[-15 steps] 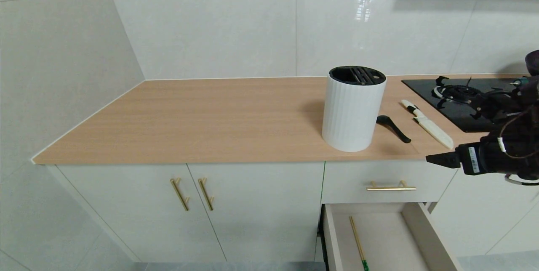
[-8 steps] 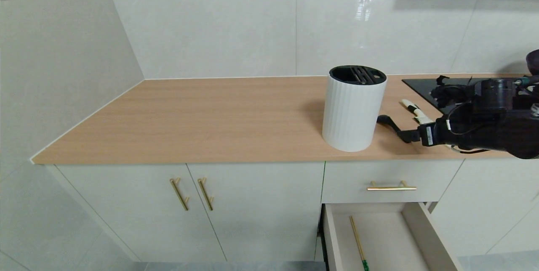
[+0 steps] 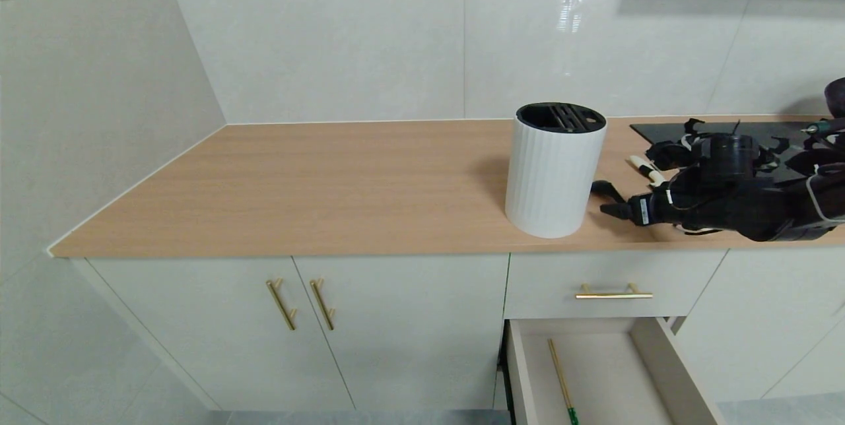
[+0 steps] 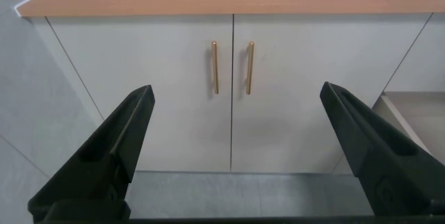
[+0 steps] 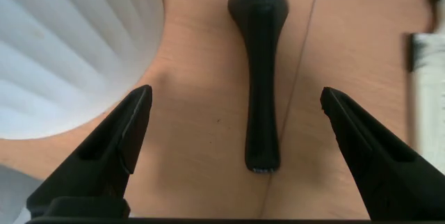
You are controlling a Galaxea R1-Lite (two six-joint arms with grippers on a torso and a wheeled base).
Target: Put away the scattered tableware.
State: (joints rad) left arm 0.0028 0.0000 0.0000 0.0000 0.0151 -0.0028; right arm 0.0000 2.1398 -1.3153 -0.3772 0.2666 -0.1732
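A black spoon point(image 5: 259, 78) lies flat on the wooden counter point(image 3: 330, 187), just right of a white ribbed utensil holder point(image 3: 553, 177) with a black slotted top. My right gripper point(image 5: 235, 95) hovers low over the spoon, open, with one finger on each side of the handle. From the head camera the right gripper point(image 3: 614, 208) covers most of the spoon point(image 3: 601, 187), leaving only its bowl in sight. A white knife point(image 3: 645, 169) lies just beyond, half hidden by the arm. My left gripper point(image 4: 236, 95) is open below counter height, facing the cabinet doors.
A black gas stove point(image 3: 726, 138) occupies the counter's right end. Below the counter a drawer point(image 3: 650, 362) stands pulled out with chopsticks point(image 3: 561, 379) inside. Gold handles point(image 4: 214, 67) mark the cabinet doors. The holder point(image 5: 69, 50) stands close beside the spoon.
My right arm has swung from the counter's front edge leftward and inward over the counter, ending above the spoon beside the holder. It now hides most of the knife.
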